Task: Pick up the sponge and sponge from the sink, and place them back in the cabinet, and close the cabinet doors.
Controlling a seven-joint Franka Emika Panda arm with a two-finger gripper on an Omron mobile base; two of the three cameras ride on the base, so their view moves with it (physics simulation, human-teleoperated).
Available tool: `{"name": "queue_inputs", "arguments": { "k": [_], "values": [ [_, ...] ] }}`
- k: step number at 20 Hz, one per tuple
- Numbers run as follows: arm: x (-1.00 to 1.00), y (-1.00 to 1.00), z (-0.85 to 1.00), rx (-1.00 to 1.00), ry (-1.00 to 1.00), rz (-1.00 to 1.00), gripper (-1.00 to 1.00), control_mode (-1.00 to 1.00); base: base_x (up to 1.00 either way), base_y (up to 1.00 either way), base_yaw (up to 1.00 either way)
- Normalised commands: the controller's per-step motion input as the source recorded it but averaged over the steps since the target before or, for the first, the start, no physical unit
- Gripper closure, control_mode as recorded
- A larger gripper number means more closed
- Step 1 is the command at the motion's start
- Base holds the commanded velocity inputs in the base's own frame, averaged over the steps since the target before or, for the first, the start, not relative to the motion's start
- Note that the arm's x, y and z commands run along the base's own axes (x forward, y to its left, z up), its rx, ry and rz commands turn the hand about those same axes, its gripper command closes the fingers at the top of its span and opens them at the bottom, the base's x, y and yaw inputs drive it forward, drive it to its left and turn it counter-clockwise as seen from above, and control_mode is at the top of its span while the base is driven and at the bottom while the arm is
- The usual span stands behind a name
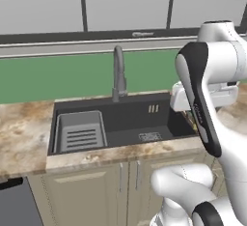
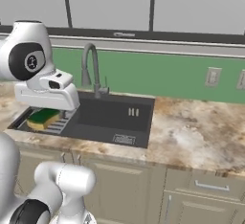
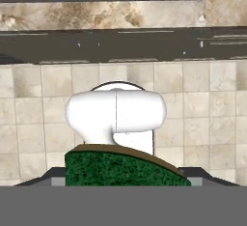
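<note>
No readable writing anywhere, just a blurry mark on the wall cabinets (image 1: 143, 34). The sink (image 1: 130, 119) held only its ribbed rack (image 1: 80, 132) at the left end. The gripper (image 2: 44, 118) hung over the floor in front of the counter, clamped on a sponge (image 2: 43, 117), green side showing.

Countertop (image 2: 191, 132): mottled tan and brown stone. Backsplash (image 1: 43, 77): flat green band behind it. Wall cabinets (image 2: 110, 3): flat grey fronts parted by dark seams, over a dark strip. Outlets (image 2: 213, 77): two pale plates on the green, right side. Drawer (image 2: 206, 185): beige, small silver handle, below the stone. Floor (image 3: 202, 109): beige tiles.
</note>
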Motion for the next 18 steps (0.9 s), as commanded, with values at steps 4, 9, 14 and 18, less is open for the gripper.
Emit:
{"name": "queue_inputs", "arguments": {
  "k": [4, 9, 14, 18],
  "values": [
    [0.00, 0.00, 0.00, 0.00, 0.00, 0.00, 1.00, 1.00, -0.44, 0.56, 0.01],
    [0.00, 0.00, 0.00, 0.00, 0.00, 0.00, 1.00, 1.00, -0.34, 0.69, 0.00],
    [0.00, 0.00, 0.00, 0.00, 0.00, 0.00, 1.00, 1.00, -0.27, 0.80, 0.00],
    [0.00, 0.00, 0.00, 0.00, 0.00, 0.00, 1.00, 1.00, -0.29, 0.77, 0.00]
  ]
}}
